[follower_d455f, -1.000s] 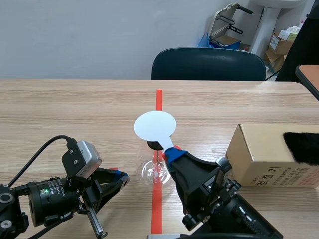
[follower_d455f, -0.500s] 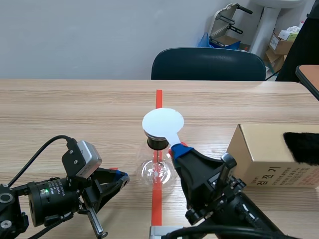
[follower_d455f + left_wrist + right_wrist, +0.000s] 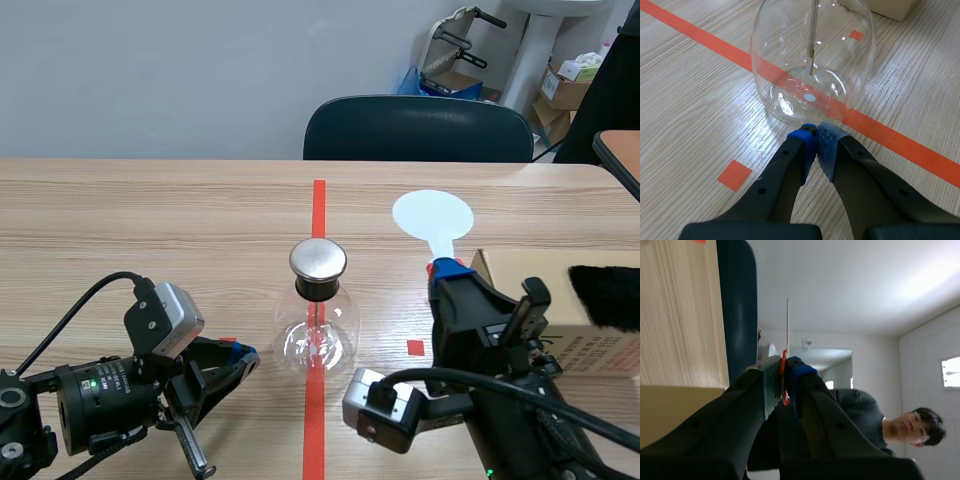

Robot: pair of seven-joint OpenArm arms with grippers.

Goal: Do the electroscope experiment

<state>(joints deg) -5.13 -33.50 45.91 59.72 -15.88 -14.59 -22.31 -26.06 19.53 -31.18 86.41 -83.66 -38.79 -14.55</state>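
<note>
The electroscope, a round glass flask (image 3: 318, 338) with a metal cap (image 3: 318, 259), stands on the red tape line at mid-table. In the left wrist view the flask (image 3: 812, 60) is just ahead of my left gripper (image 3: 816, 146), whose blue pads meet, shut on nothing. The left gripper (image 3: 243, 358) lies low, left of the flask. My right gripper (image 3: 446, 268) is shut on the red handle of a white disc paddle (image 3: 432, 215), held flat to the right of the flask and apart from it. In the right wrist view the paddle (image 3: 787, 325) shows edge-on between the pads (image 3: 796, 376).
A cardboard box (image 3: 535, 305) with a black furry cloth (image 3: 605, 295) on it stands at the right, close beside the right arm. A dark chair (image 3: 418, 128) is behind the far table edge. A person (image 3: 912, 427) appears in the right wrist view.
The right gripper has carried the paddle from over the flask's cap to the right and farther back, uncovering the cap. The left arm has kept still.
</note>
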